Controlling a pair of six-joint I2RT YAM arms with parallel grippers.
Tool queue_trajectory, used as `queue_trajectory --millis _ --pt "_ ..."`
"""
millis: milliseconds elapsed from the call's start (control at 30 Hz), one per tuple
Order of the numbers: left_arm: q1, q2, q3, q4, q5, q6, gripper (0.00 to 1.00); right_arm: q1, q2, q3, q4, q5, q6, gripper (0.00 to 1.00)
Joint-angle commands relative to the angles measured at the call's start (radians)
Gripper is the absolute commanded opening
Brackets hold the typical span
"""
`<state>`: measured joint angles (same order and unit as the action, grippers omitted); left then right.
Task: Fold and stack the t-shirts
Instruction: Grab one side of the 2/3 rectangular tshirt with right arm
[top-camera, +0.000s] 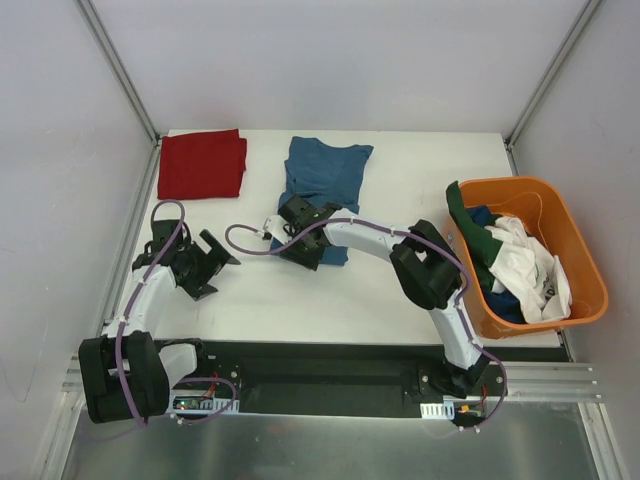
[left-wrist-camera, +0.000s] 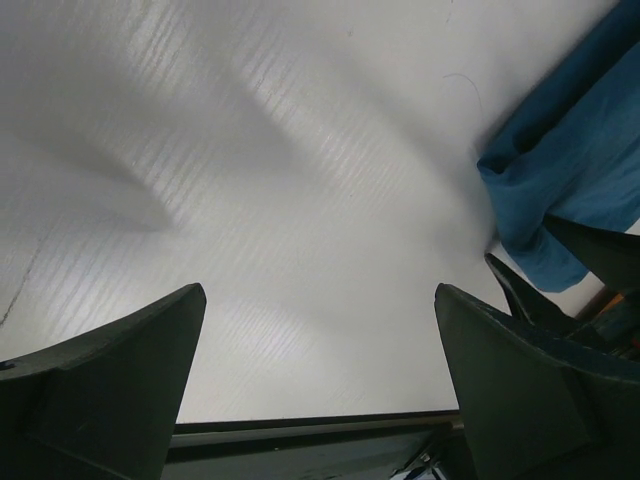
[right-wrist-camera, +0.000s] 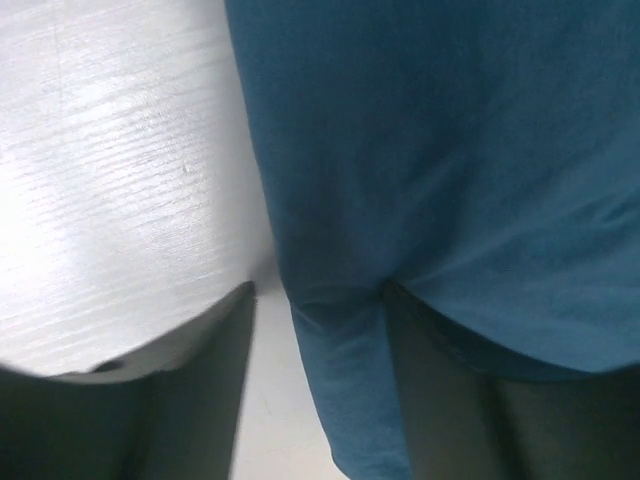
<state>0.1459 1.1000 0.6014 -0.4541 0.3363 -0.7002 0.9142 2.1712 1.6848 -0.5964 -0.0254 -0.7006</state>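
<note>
Both apart: left jaws above table (top-camera: 400, 290), right jaws astride teal t-shirt (top-camera: 325, 172) edge.

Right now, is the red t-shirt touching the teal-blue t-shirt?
Apart. The top view shows bare white table between the red t-shirt and the teal-blue t-shirt.

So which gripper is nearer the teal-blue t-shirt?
Right. The right gripper is at the near edge of the teal-blue t-shirt, fingers either side of the cloth; the left gripper hangs to its left, over the table.
</note>
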Motion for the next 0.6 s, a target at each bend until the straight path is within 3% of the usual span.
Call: queue_trajectory --millis 0,200,233,300,333,567 --pt "0.012 -0.022 0.000 -0.015 0.010 -0.012 0.99 0.002 0.021 0.035 -0.046 0.019 0.007 0.47" --pt "0.015 -0.072 0.014 -0.031 0.030 -0.021 0.99 0.017 -0.034 -0.042 -0.028 -0.040 0.153 0.29" --pt "0.014 -0.084 0.018 -0.034 0.024 -0.019 0.99 0.025 -0.062 -0.054 -0.022 -0.044 0.173 0.20" --pt "0.015 -0.113 0.037 -0.052 0.012 -0.016 0.99 0.044 -0.094 -0.076 -0.029 -0.063 0.240 0.15" --pt "0.015 -0.121 0.044 -0.058 0.003 -0.015 0.99 0.052 -0.137 -0.100 -0.029 -0.086 0.268 0.06" --pt "0.015 -0.158 0.092 -0.086 -0.016 -0.004 0.99 0.132 -0.350 -0.181 -0.059 -0.425 0.485 0.01"
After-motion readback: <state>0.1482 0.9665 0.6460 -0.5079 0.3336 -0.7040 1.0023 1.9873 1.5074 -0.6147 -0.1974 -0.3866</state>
